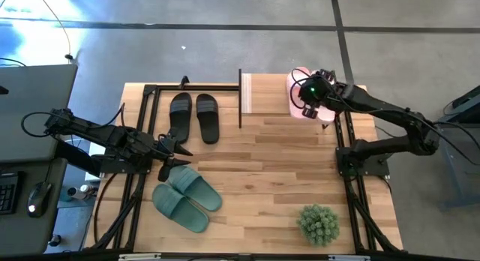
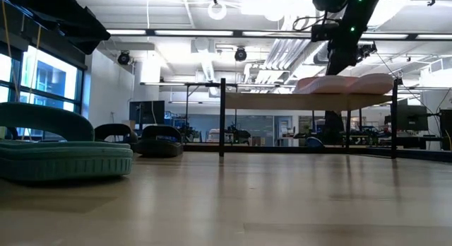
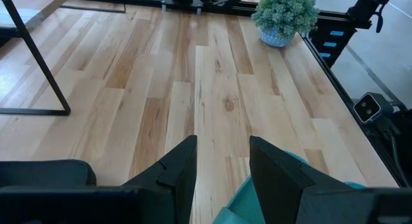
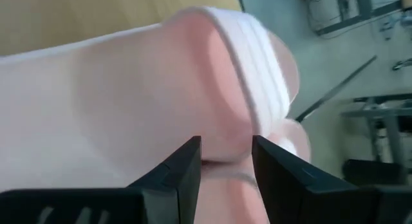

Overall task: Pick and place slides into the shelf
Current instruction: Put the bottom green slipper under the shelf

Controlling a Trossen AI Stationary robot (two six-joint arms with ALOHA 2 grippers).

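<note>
You have six slides: two pink slides [image 1: 298,94] on the shelf [image 1: 262,94], two black slides [image 1: 194,115] and two green slides [image 1: 186,196] on the table [image 1: 277,178]. No writing is legible. The right gripper [image 1: 315,103] hovers, fingers slightly parted, over pink; the left gripper [image 1: 180,150] is slightly parted, empty.

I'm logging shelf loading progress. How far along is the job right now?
Done: the pink slides lie on the shelf top board. In hand: the right end effector hovers open just over them, holding nothing. Left: the black slides and green slides sit on the table; the left end effector waits open between the two pairs.
</note>
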